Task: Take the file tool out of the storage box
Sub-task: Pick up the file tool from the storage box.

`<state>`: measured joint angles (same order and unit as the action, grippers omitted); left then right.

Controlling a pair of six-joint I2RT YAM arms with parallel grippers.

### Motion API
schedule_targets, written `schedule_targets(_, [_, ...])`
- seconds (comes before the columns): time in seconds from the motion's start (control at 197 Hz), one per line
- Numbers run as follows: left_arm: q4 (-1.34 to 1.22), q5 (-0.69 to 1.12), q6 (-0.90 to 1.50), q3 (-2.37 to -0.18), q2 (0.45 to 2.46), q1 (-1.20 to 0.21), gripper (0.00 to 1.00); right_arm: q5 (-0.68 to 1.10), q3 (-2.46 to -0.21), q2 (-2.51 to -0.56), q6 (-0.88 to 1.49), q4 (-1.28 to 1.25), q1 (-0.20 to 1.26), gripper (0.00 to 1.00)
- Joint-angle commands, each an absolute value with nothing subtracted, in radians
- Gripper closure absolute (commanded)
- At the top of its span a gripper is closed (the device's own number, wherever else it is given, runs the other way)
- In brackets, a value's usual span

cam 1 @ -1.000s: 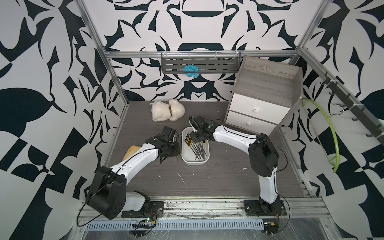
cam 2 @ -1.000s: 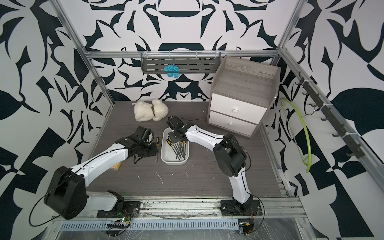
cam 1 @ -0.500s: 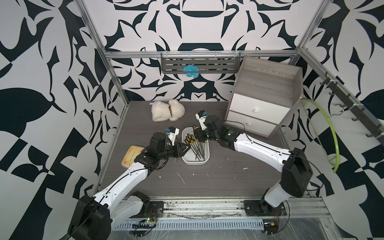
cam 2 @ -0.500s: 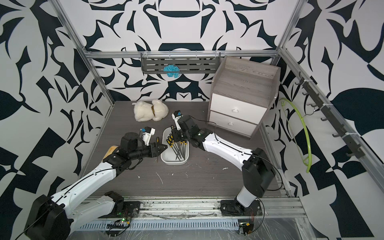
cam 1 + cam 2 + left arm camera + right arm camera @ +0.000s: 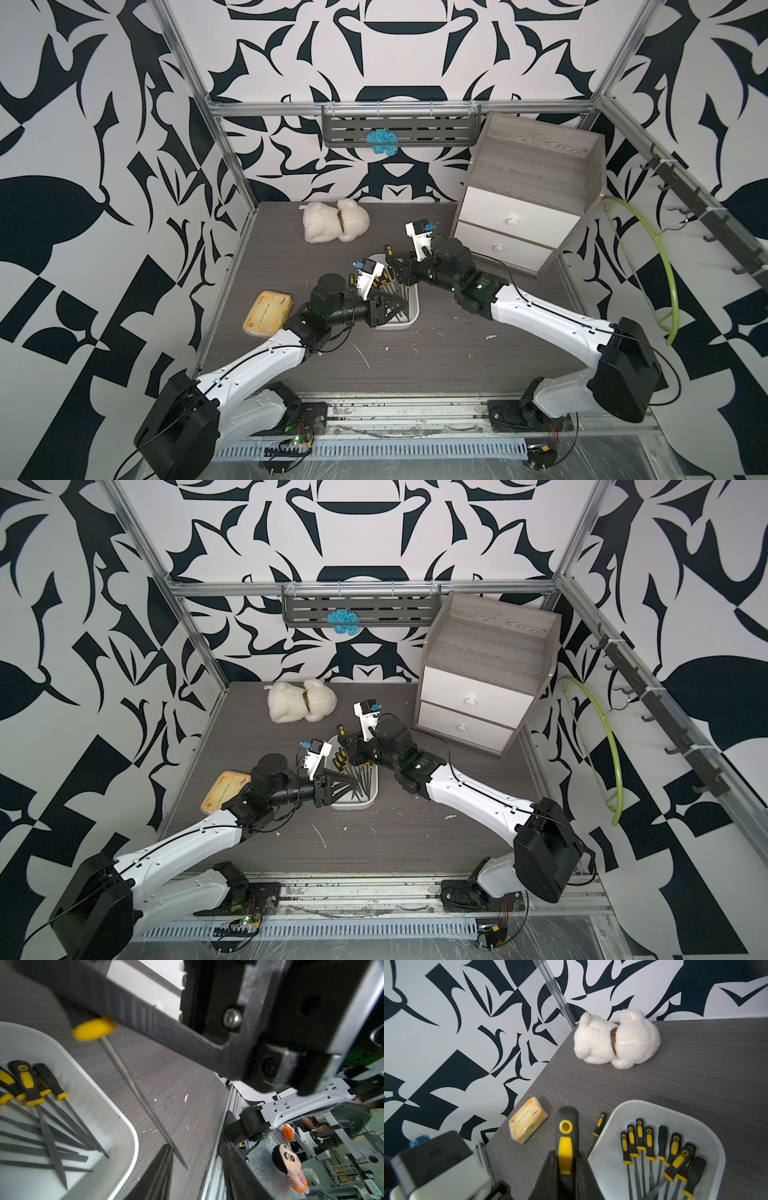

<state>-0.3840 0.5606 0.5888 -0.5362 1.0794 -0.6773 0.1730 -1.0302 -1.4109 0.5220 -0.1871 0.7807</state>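
Grey tabletop: blk/yellow-handled file

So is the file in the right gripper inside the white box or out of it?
Out. The right gripper holds the file by its handle, whole blade lifted clear of the storage box.

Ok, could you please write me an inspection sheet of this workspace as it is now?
Surface: grey table, white crumbs scattered.
Job's things: white box holds many files; a loose file lies on the table beside it.
Clutter: plush toy, tissue pack, cabinet.
Claws: right claw shut on the lifted file at its handle; left claw open, empty.
Cables: black cable along right arm.
Surroundings: patterned walls, shelf, green hoop.
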Motion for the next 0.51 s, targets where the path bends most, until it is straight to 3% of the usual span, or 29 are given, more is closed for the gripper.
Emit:
schedule_targets(0.0, [-0.409, 0.557, 0.570, -0.539, 1.056, -0.683, 0.58, 0.162, -1.017, -1.363, 0.540, -0.290, 0.785, 1.00])
schedule_targets(0.279, [-0.396, 0.547, 0.583, -0.552, 1.091, -0.686, 0.56, 0.156, -0.991, -1.353, 0.544, -0.332, 0.785, 1.00])
schedule_targets(0.502, [-0.396, 0.553, 0.594, -0.557, 1.104, -0.689, 0.67, 0.136, -0.970, -1.336, 0.542, -0.355, 0.785, 1.00])
